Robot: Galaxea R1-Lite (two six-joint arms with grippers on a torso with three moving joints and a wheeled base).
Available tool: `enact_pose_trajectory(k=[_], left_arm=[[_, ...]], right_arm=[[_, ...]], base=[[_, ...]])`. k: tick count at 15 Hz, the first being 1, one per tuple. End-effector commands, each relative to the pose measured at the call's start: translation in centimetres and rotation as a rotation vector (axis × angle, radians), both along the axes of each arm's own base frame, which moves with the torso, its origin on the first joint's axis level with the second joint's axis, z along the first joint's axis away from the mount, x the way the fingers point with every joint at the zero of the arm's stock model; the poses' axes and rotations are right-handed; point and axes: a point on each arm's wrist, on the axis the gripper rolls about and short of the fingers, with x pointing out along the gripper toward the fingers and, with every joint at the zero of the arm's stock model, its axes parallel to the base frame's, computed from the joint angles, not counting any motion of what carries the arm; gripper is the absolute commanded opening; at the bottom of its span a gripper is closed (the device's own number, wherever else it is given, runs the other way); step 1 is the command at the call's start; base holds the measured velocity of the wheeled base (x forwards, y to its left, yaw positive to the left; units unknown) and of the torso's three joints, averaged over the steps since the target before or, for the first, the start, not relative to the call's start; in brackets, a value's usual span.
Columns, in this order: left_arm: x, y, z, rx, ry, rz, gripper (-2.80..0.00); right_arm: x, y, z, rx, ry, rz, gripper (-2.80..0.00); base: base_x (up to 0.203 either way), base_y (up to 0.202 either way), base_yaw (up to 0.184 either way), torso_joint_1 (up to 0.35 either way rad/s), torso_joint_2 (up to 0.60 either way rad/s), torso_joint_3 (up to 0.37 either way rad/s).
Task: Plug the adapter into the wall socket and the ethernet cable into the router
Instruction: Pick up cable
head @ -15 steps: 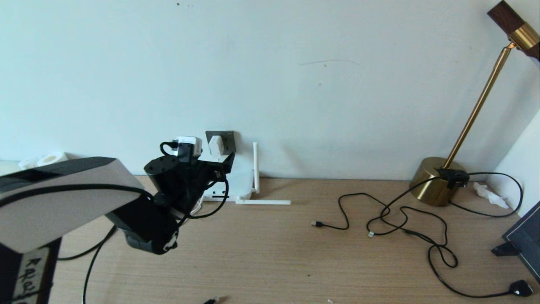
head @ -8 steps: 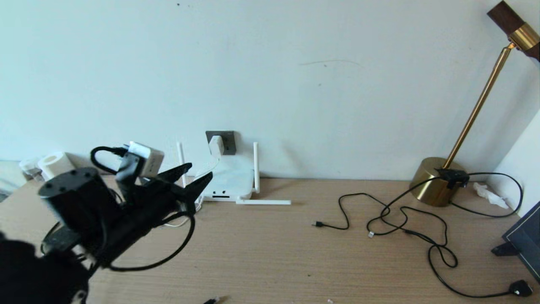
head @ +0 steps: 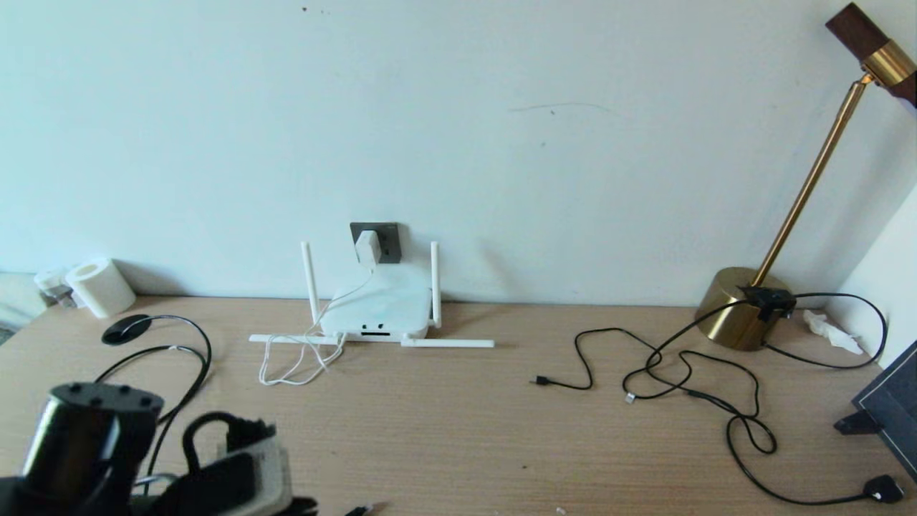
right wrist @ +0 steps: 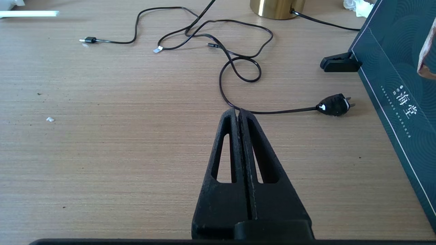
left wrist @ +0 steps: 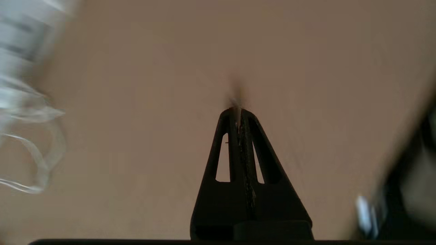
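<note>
The adapter (head: 367, 247) is seen in the head view seated in the wall socket (head: 387, 240), with its thin white cord (head: 294, 358) trailing down past the router (head: 376, 309) and looped on the table (head: 458, 430). The router lies flat against the wall just below the socket, two antennas upright and two laid along the table.

The left gripper (left wrist: 238, 110) is shown best by its own wrist view: the jaws are clenched together with nothing between them, above bare table, and a blurred white loop is caught well off to one side of them. In the head view only the left arm's dark wrist body (head: 93, 444) and part of its gripper are visible at the near left edge.

The right gripper (right wrist: 237, 110) appears solely in the right wrist view, jaws pressed together and empty. Just beyond its tips a thin black cable (right wrist: 238, 68) runs to a black plug (right wrist: 335, 104), with a dark box (right wrist: 402, 85) off to the side and the brass lamp base (right wrist: 276, 8) far ahead.

Which black lead is the ethernet cable cannot be told.
</note>
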Motion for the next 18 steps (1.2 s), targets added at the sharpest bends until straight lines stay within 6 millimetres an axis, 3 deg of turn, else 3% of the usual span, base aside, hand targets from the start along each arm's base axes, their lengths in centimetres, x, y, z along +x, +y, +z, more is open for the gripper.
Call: enact_pose_trajectory(k=[1,2,8,18], left_arm=[[0.2,-0.3,-1.5,0.162,0.173,-0.099,-2.8],[0.9,-0.5,-1.8,0.184,0.18,-0.117,0.0],[4.8,-2.1,-3.7,0.199,0.188,-0.13,0.0],[7.0,-2.9,-5.6,0.229,0.246,-0.146,0.0]], right_arm=[[0.0,0.0,0.0,0.0,0.002,0.001,-2.8],[0.0,0.0,0.0,0.0,0.002,0.0,-2.8],[0.0,0.0,0.0,0.0,0.002,0.001,-2.8],[0.0,0.0,0.0,0.0,0.001,0.001,-2.8]], base=[[0.0,0.0,0.0,0.0,0.0,0.0],[0.0,0.0,0.0,0.0,0.0,0.0],[0.0,0.0,0.0,0.0,0.0,0.0],[0.0,0.0,0.0,0.0,0.0,0.0]])
